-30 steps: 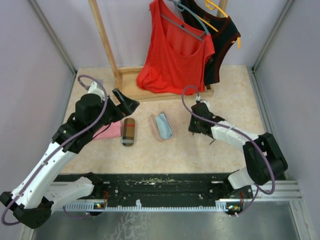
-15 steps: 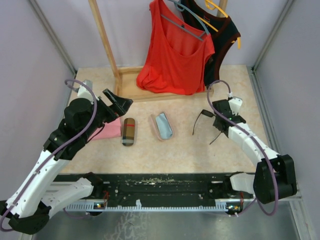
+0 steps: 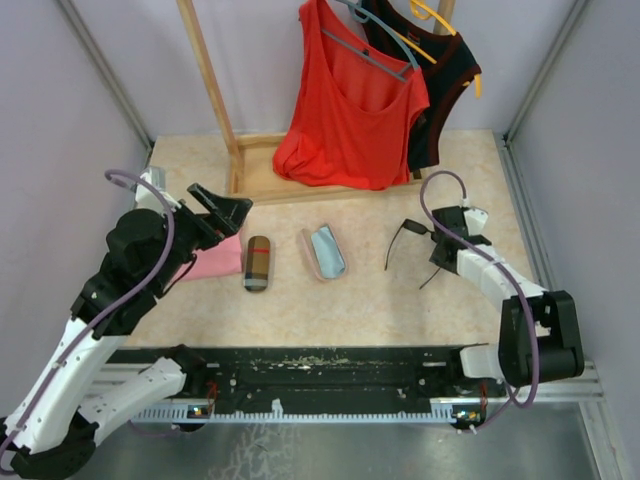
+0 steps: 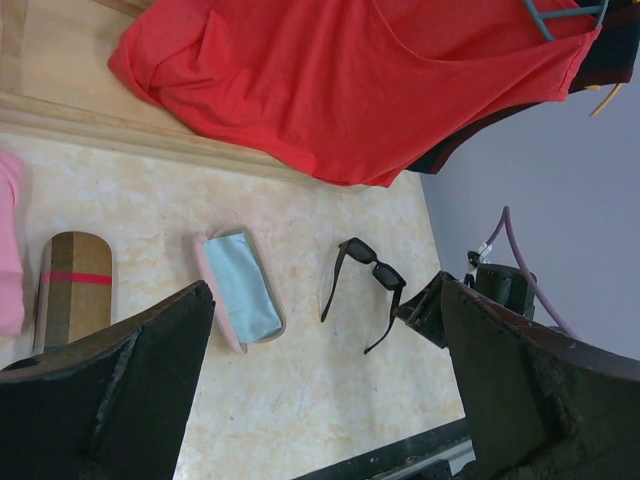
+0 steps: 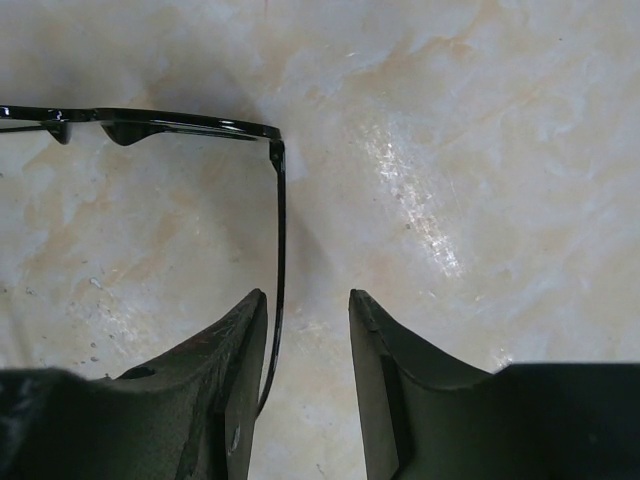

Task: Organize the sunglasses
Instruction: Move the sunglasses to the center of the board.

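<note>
Sunglasses lie on a beige marbled tabletop between lilac walls.

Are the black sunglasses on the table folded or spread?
Spread. Both thin arms of the sunglasses stick out from the frame.

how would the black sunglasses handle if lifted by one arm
Probably light: the black sunglasses look slim. Lifted by one thin arm, they would likely swing at the hinge. The glossy frame may slide on the smooth table if pushed.
</note>
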Tool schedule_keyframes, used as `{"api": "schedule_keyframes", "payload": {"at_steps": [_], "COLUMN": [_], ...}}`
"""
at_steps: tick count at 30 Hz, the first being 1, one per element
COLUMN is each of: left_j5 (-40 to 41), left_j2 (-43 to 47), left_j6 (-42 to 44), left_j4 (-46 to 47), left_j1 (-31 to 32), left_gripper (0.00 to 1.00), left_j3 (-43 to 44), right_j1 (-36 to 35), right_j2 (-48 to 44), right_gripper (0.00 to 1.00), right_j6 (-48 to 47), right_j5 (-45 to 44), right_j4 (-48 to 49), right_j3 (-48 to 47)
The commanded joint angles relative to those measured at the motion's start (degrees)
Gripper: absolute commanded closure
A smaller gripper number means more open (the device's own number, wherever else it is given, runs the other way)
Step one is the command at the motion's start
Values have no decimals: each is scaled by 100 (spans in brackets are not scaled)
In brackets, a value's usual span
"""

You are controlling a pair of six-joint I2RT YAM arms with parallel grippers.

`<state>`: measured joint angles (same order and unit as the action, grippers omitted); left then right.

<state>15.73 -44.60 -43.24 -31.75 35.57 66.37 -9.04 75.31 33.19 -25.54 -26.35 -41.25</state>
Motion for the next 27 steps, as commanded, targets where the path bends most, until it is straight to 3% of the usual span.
{"api": "schedule_keyframes", "payload": {"at_steps": [1,4,11,16,27], "left_j5": [-34,-35,-39,-27,-134], "left_j2": [77,125,208,229,298], "left_j6": [95,100,159,184,135], "left_j4": [53,2,-92,-311,-392], "left_j1": [-33,-33,-33,-33,-28], "left_gripper": [0,0,0,0,0], "left_j3": [-152,-204,-353,-498,-755], "right_j1": [42,43,42,42,-103], "right_j2": [153,210,127,-140,-913], "right_gripper": [61,64,84,93,100], "right_j6": [24,25,128,250,938], "right_j5": [195,171,287,306,837], "right_j4": [403,448,506,527,410], "right_j3": [-78,-78,40,228,723]}}
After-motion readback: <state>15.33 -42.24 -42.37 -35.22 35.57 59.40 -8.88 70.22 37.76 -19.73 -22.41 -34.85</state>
